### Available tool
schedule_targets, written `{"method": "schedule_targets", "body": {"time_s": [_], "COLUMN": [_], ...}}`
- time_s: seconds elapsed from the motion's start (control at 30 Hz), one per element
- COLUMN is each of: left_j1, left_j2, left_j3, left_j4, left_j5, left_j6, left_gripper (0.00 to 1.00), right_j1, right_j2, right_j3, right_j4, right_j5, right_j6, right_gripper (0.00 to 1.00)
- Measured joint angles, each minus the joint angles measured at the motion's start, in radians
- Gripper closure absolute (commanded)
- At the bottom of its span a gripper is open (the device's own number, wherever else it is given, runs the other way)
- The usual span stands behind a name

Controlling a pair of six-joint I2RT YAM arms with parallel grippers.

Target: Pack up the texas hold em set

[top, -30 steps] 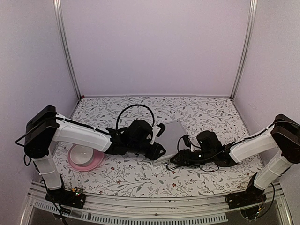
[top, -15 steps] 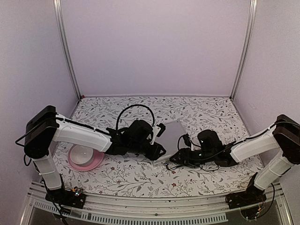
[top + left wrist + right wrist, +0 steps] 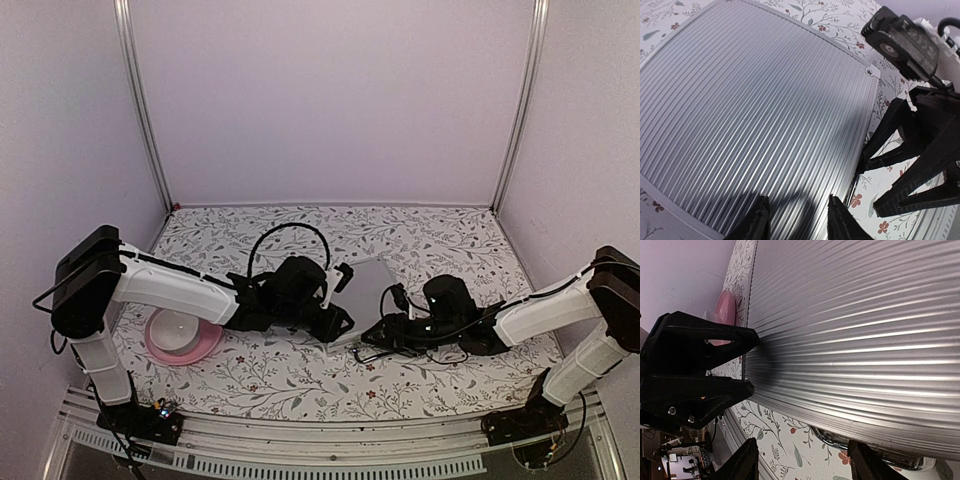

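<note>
The silver ribbed case [image 3: 368, 282] of the texas hold em set lies shut on the floral table. My left gripper [image 3: 337, 322] is over its near left corner. In the left wrist view its fingertips [image 3: 761, 210] stand apart on the lid [image 3: 755, 100], and the left gripper [image 3: 797, 199] holds nothing. My right gripper [image 3: 380, 337] is open at the case's near edge, opposite the left one. In the right wrist view the right gripper [image 3: 803, 442] faces the chrome handle [image 3: 865, 441] under the lid's rim. Cards and chips are out of view.
A pink plate [image 3: 208, 344] with a white bowl [image 3: 178, 327] sits left of the case, under the left arm. Metal frame posts stand at the back corners and a rail runs along the near edge [image 3: 330, 440]. Cables trail beside the right gripper.
The right arm has shifted very slightly at the case's near edge. The left arm and the case have not moved.
</note>
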Motion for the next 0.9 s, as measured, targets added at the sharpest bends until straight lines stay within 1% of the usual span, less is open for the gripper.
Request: {"method": "schedule_targets", "body": {"time_s": [0.33,0.6,0.9], "left_j1": [-0.003,-0.006,-0.017], "left_j2": [0.0,-0.001,-0.032], "left_j3": [0.0,0.0,-0.016], "left_j4": [0.0,-0.002,-0.038], "left_j5": [-0.008,-0.018,-0.029], "left_j6": [0.0,0.0,-0.001], "left_gripper": [0.6,0.6,0.58], "right_j1": [0.0,0.0,0.0], "right_j2": [-0.035,-0.033,-0.07], "right_j3": [0.0,0.0,-0.011], "right_j4": [0.009,0.026,0.004], "right_j5": [0.006,0.017,0.036], "right_j6": [0.014,0.014,0.009], "right_gripper": [0.39,0.39,0.38]}}
